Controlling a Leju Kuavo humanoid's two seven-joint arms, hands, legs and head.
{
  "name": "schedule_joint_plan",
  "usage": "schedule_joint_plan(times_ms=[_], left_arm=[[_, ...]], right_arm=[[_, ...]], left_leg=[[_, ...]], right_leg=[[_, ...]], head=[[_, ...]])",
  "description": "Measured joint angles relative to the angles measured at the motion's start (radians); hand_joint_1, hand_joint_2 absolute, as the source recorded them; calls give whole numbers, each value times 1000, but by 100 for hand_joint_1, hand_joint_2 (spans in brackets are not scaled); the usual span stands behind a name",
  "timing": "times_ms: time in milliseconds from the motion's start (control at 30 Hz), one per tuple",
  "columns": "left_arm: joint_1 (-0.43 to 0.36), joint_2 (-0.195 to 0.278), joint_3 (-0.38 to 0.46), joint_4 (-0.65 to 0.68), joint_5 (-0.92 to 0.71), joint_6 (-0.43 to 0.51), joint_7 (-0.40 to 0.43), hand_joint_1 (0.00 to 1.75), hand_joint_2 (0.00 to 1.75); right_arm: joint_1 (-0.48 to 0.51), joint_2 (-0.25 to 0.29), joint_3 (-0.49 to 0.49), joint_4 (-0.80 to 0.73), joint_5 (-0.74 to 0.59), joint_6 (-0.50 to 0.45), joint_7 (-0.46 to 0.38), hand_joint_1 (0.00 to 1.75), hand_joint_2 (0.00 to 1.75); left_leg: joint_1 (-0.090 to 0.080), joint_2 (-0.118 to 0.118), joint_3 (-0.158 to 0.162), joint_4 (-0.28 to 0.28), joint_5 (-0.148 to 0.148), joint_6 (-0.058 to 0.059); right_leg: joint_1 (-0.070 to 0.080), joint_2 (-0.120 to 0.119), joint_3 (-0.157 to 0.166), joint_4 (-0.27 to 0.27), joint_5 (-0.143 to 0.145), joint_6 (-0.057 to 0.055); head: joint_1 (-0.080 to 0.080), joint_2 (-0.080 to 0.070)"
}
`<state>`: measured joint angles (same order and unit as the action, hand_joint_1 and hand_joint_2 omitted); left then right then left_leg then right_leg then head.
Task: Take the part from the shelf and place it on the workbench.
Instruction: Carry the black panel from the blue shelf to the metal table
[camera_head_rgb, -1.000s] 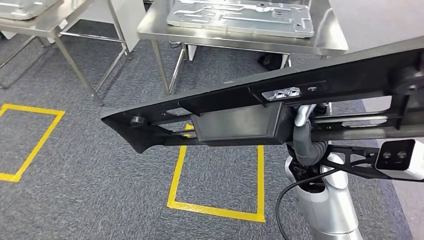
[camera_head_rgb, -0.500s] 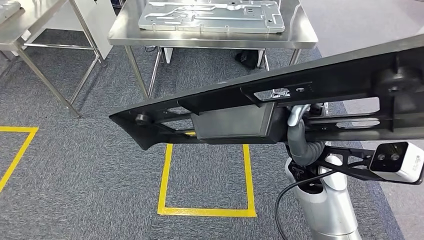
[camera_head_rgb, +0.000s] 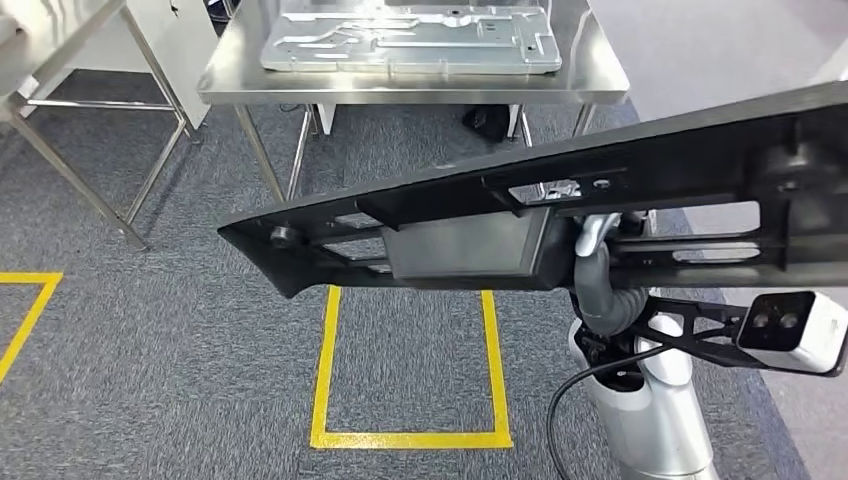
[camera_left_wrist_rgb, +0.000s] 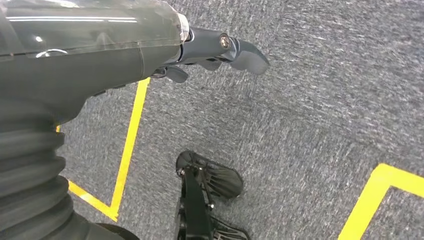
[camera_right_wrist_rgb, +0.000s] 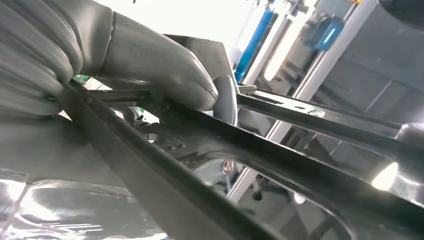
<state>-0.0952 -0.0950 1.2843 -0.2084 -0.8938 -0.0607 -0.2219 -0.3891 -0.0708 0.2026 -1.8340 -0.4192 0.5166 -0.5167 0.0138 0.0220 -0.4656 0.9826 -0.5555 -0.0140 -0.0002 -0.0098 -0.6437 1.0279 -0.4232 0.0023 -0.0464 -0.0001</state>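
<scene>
Since the earlier frame the whole view has swung, so the yellow floor square (camera_head_rgb: 405, 365) sits more centrally under the robot and the steel desk (camera_head_rgb: 590, 85) lies squarely ahead (camera motion, not the things). Nearest, the left hand (camera_left_wrist_rgb: 220, 47) hangs over the grey carpet holding nothing, fingers loosely apart. Higher up, the right hand (camera_head_rgb: 598, 245) grips the long black part (camera_head_rgb: 480, 225), carried slanting above the floor. Beyond, a silver metal panel (camera_head_rgb: 410, 40) lies flat on the desk.

part (camera_head_rgb: 520, 215) before workbench (camera_head_rgb: 600, 85) — metal plate (camera_head_rgb: 410, 40) on workbench, floor square (camera_head_rgb: 405, 370) below part
</scene>
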Motion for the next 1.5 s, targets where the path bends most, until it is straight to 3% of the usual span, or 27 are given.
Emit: schedule_joint_plan(times_ms=[67, 100, 200, 233, 300, 367, 400, 433, 533, 633, 667, 733, 767, 800, 833, 933, 967, 1000, 1067, 1133, 1167, 1233, 1300, 1333, 1433, 1467, 1500], left_arm=[[-5, 1, 0, 0, 0, 0, -1, 0, 175], [-7, 1, 0, 0, 0, -1, -2, 0, 175], [-3, 2, 0, 0, 1, -2, -1, 0, 175], [2, 2, 0, 0, 1, -2, -1, 0, 175], [9, 3, 1, 0, 1, -2, -1, 0, 175], [11, 3, 1, 0, -1, -2, -2, 0, 175], [11, 3, 1, 0, -1, -2, -3, 0, 175], [12, 4, 1, 0, -3, -2, -3, 0, 175], [12, 8, 0, 0, -7, 0, -4, 0, 175], [8, 8, 0, 0, -8, 0, -5, 0, 175], [9, 7, 0, 0, -8, 0, -6, 0, 175], [13, 7, 0, 0, -8, 0, -5, 0, 175], [14, 6, 0, 0, -8, 0, -6, 0, 175], [15, 6, 0, 0, -8, 0, -6, 0, 175], [16, 5, 0, 0, -8, 0, -6, 0, 175], [18, 4, 1, 0, -7, 0, -7, 0, 175], [17, 4, 1, 0, -6, 1, -8, 0, 175], [14, 5, 1, 0, -6, 1, -8, 0, 175], [7, 4, 1, 0, -6, 1, -9, 0, 175], [0, 2, 1, 0, -6, 1, -10, 0, 175], [-1, 1, 1, 0, -6, 1, -10, 0, 175], [2, 0, 1, 0, -6, 1, -9, 0, 175], [6, 0, 1, 0, -6, 2, -9, 0, 175], [6, 0, 1, 0, -6, 2, -9, 0, 175], [12, 2, 1, 0, -7, 2, -9, 0, 175], [15, 3, 1, 0, -7, 2, -9, 0, 175], [16, 3, 1, 0, -7, 3, -9, 0, 175]], right_arm=[[-2, 2, 0, -4, 0, 0, 0, 175, 175], [-4, 4, 0, -6, 0, 0, 0, 175, 175], [-7, 11, 0, -6, 0, 1, 0, 175, 175], [-5, 12, 0, -5, 0, 1, 1, 175, 175], [-3, 13, 0, -4, 0, -1, 1, 175, 175], [-1, 13, 0, -4, 1, -5, 2, 175, 175], [2, 13, 0, -3, 1, -7, 1, 175, 175], [6, 13, 1, -3, 2, -10, 0, 175, 175], [13, 12, 1, -6, 7, -15, -8, 175, 175], [16, 12, 1, -10, 10, -14, -14, 175, 175], [20, 12, 1, -8, 12, -14, -15, 175, 175], [28, 11, 1, -3, 16, -15, -15, 175, 175], [30, 11, 1, -1, 18, -16, -13, 175, 175], [31, 11, 1, 0, 19, -17, -10, 175, 175], [31, 11, 1, 2, 19, -18, -6, 175, 175], [39, 8, 1, 12, 20, -28, 8, 175, 175], [42, 6, 1, 15, 21, -31, 12, 175, 175], [41, 5, 1, 17, 21, -33, 14, 175, 175], [33, 4, 1, 15, 22, -35, 17, 175, 175], [28, 4, 1, 13, 23, -37, 21, 175, 175], [28, 4, 1, 12, 23, -37, 23, 175, 175], [29, 4, 2, 13, 24, -38, 26, 175, 175], [30, 4, 2, 13, 27, -43, 29, 175, 175], [30, 4, 2, 13, 32, -48, 32, 175, 175], [32, 5, 5, 17, 52, -74, 41, 175, 175], [33, 5, 9, 19, 58, -86, 43, 175, 175], [33, 5, 12, 20, 62, -97, 45, 175, 175]], left_leg=[[0, 4, 10, 15, -13, -10], [0, 1, -8, 56, -24, -14], [0, -11, -164, 270, -55, -21], [0, -12, -214, 311, -39, -21], [-1, -13, -259, 272, 59, -16], [-7, -17, -245, 159, 171, -4], [-11, -19, -233, 121, 197, 4], [-17, -21, -221, 98, 199, 12], [-18, -18, -181, 45, 153, 33], [-6, -19, -123, -10, 130, 43], [-5, -20, -102, -21, 122, 45], [-3, -22, -60, -35, 98, 43], [-1, -23, -38, -38, 84, 41], [1, -24, -15, -39, 68, 37], [4, -25, 8, -39, 50, 32], [6, -26, 61, -34, -4, 13], [6, -24, 75, -33, -17, 4], [7, -22, 84, -28, -23, -4], [12, -19, 73, 11, -12, -16], [15, -19, 6, 127, -2, -21], [14, -19, -42, 195, -15, -21], [12, -19, -134, 287, -80, -19], [8, -19, -185, 278, -120, -14], [5, -19, -195, 238, -100, -8], [-12, -24, -199, 83, 98, 20], [-17, -27, -196, 59, 143, 26], [-19, -30, -192, 49, 155, 30]], right_leg=[[-5, 6, 28, -12, -17, -12], [-8, 8, 45, -18, -27, -18], [-6, 14, 90, -22, -64, -29], [-4, 19, 108, -22, -79, -29], [-4, 26, 151, -22, -113, -29], [-4, 30, 199, -28, -148, -24], [-5, 31, 215, -34, -159, -19], [-6, 33, 228, -44, -167, -12], [-6, 33, 224, -27, -146, 8], [-6, 26, 120, 131, -108, 20], [-6, 24, 75, 184, -125, 22], [-11, 23, 1, 233, -194, 31], [-15, 22, -22, 224, -219, 36], [-19, 19, -34, 193, -220, 42], [-24, 15, -39, 144, -190, 46], [-28, -8, -39, 5, 10, 42], [-25, -10, -38, -6, 43, 32], [-20, -7, -36, -2, 37, 20], [-19, 3, -17, -3, 20, 0], [-19, 8, 13, -13, 4, -14], [-18, 10, 29, -17, -7, -18], [-14, 16, 59, -20, -32, -23], [-10, 22, 95, -20, -59, -24], [-8, 23, 114, -21, -73, -24], [-3, 28, 161, -23, -115, -17], [-2, 31, 172, -26, -125, -12], [-1, 33, 181, -23, -128, -5]], head=[[0, 0], [-1, 0], [-1, 0], [-1, 0], [-1, 0], [-1, 0], [-1, 0], [-1, 0], [-1, 0], [-1, 0], [-1, 0], [-1, 0], [-1, 0], [-1, 0], [0, 0], [-1, 0], [0, 0], [0, 0], [0, 0], [0, 0], [0, 0], [0, 0], [0, 0], [0, 0], [0, 0], [0, 0], [0, 0]])
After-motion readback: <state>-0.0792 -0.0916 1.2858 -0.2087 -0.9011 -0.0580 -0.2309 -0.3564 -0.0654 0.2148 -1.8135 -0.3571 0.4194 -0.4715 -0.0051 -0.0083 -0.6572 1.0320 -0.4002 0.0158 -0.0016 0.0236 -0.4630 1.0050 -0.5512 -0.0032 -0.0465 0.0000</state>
